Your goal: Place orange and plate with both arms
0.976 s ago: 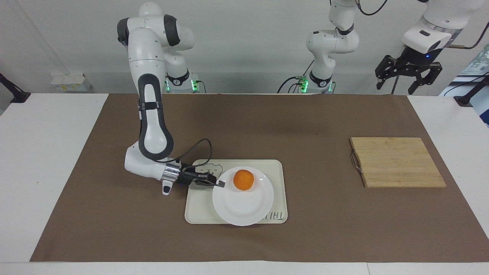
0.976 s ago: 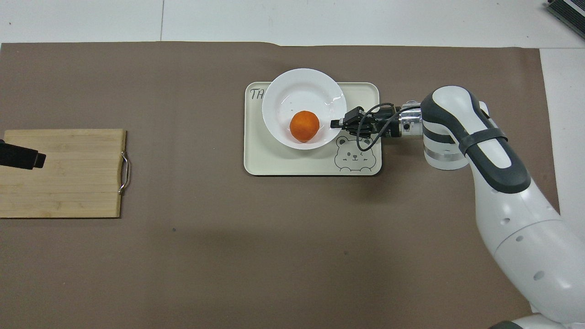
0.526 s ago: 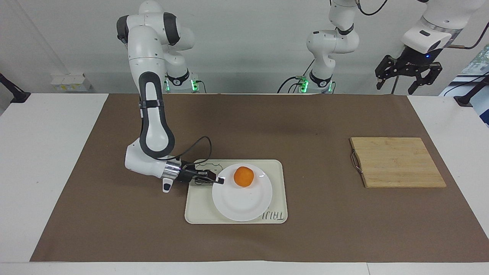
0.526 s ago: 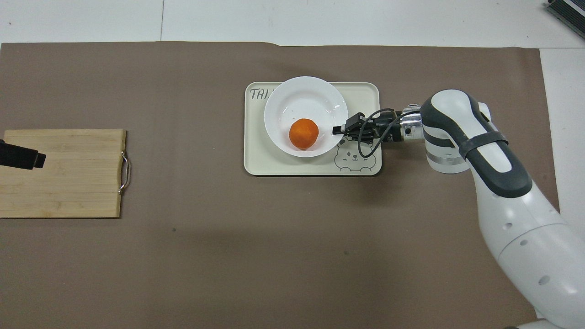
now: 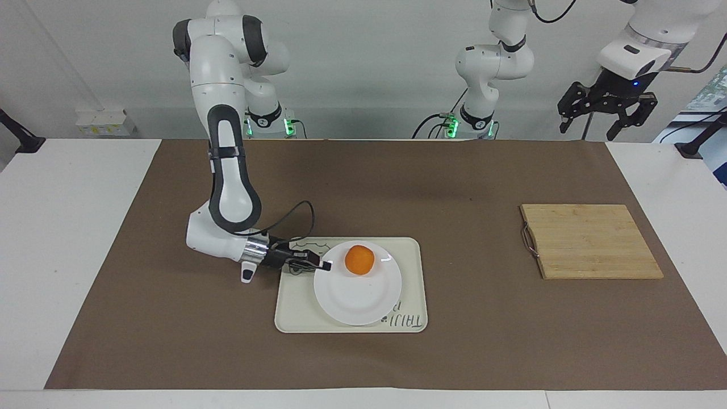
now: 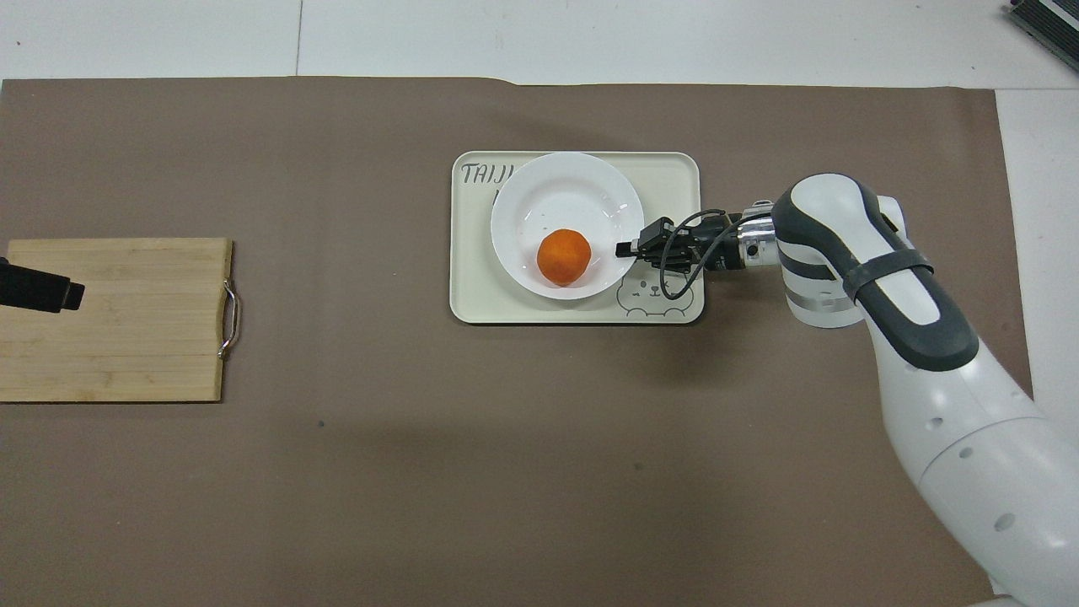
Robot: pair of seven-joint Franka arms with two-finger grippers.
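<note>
We have the right gripper (image 5: 325, 265) low over the cream tray (image 5: 410, 267), its fingers pinching the rim of the plate (image 5: 355, 298) on the side toward the right arm's end of the table. The plate sits within the tray, and the orange (image 5: 359, 260) rests on the plate, on the part nearer to the robots. The left gripper (image 5: 606, 108) waits high in the air with its jaws spread, over the table's edge at the left arm's end, by the wooden cutting board (image 5: 590, 241). We judge the step in hand to be settling the loaded plate squarely on the tray. To do it well we keep the plate level, because the orange is round and free to roll and any tilt at the pinched rim would send it toward the lower side. We lower gently until the base lies flat on the tray, well inside its raised border, and only then let go. We open the fingers without dragging sideways, then draw the gripper straight back along its own axis, so the glossy plate does not slide or lift with it.
</note>
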